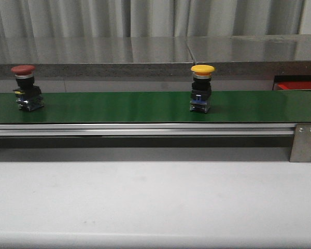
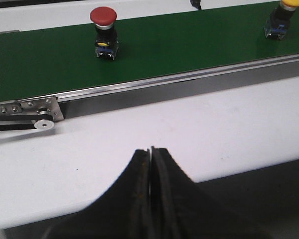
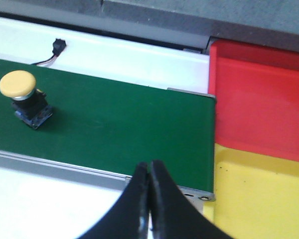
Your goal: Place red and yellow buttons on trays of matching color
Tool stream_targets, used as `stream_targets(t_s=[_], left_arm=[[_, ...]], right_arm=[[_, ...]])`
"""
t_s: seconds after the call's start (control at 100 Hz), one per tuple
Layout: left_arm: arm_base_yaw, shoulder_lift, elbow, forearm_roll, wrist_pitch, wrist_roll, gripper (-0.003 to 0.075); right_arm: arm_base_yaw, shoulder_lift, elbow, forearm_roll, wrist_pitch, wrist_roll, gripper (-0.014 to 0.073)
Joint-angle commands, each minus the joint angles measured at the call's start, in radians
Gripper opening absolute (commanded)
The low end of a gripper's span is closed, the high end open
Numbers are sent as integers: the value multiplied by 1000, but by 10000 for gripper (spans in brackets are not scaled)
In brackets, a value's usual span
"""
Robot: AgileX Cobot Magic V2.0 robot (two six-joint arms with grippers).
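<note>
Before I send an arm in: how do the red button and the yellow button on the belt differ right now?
Cap colour: the red button has a dark red cap, the yellow button a bright yellow one.
Place: the red button stands near the belt's left end, the yellow button right of middle, nearer the trays.
Shared: both stand upright, cap up, on black switch bodies, untouched by either arm.

The left gripper (image 2: 151, 152) has its two dark fingers pressed together, tips meeting with nothing between them, pointing toward 12 o'clock in its wrist view. The right gripper (image 3: 149, 167) is likewise closed and empty, fingertips touching and aimed toward 12 o'clock. Neither arm appears in the front view.
</note>
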State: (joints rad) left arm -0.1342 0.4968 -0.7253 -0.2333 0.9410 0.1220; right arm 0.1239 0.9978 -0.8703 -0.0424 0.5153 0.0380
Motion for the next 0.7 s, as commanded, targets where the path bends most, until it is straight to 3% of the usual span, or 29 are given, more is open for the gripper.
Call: stream_targets(t_s=[0.0,0.18,0.27,0.47,0.69], left_arm=[[-6,4,-24,-18,-59,-5,-20],[-6,4,-24,-18,-59,-5,-20],[-6,4,-24,-18,-59,-5,-20],[-6,4,-24,-18,-59,-5,-20],[-6,4,-24,-18,-59,-5,-20]], right_arm=[[24,56,-91,-9,11,-8,58],[78,178,-204,-9,112,-8,417],[101,227,-247,-9,144,-8,528],[148,330,-351,-7,209,-8,551],[155,467,-513,5,384,-20,551]])
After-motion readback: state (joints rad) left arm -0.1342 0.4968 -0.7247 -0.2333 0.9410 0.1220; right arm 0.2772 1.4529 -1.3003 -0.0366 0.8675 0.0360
